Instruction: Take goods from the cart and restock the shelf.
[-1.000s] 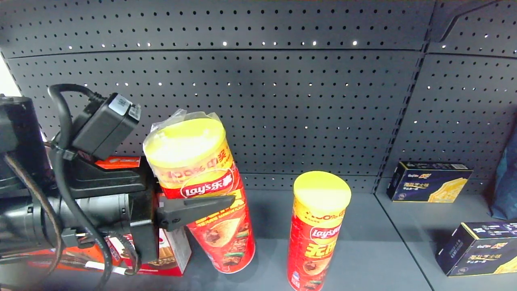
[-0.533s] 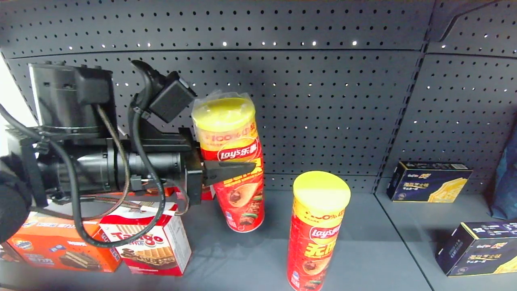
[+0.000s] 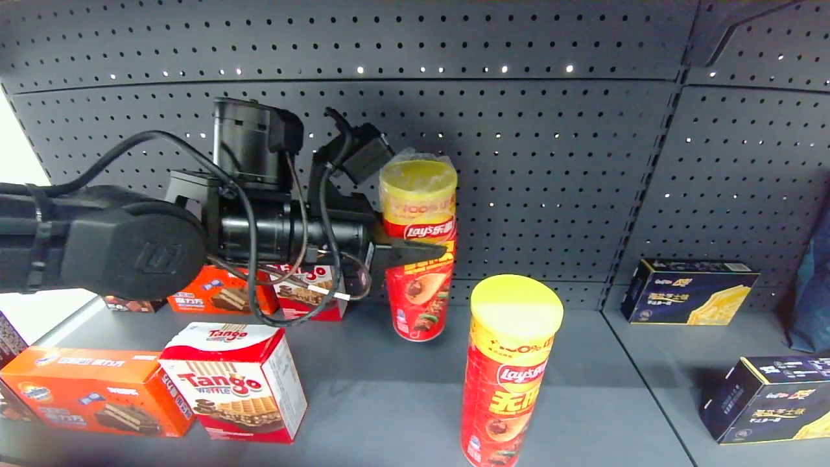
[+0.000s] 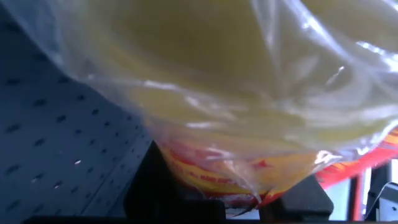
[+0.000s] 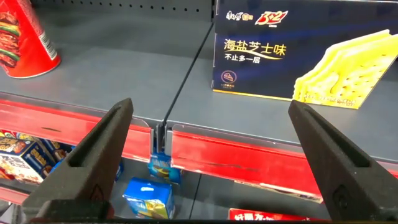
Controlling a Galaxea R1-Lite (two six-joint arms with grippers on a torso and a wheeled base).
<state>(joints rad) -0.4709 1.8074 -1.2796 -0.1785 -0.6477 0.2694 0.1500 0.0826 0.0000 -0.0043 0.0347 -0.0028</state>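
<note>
Between the jaws, the chip can (image 3: pixel 418 272) looks glossy, with crinkled clear plastic film (image 4: pixel 280 112) over its yellow lid (image 3: pixel 418 176). Behind the jaws, the perforated back panel (image 3: pixel 519 162) is matt dark metal.

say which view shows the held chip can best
Head view: the red cylindrical chip can with yellow lid shows whole in the left end effector. Left wrist: its wrapped lid, close up. Right wrist: a red can's base, possibly another.

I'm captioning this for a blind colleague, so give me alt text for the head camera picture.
The left gripper is shut on an upright chip can at the back of a grey shelf, by the pegboard wall. A second chip can stands nearer the front, with wafer boxes to its left and dark blue boxes to its right.
</note>
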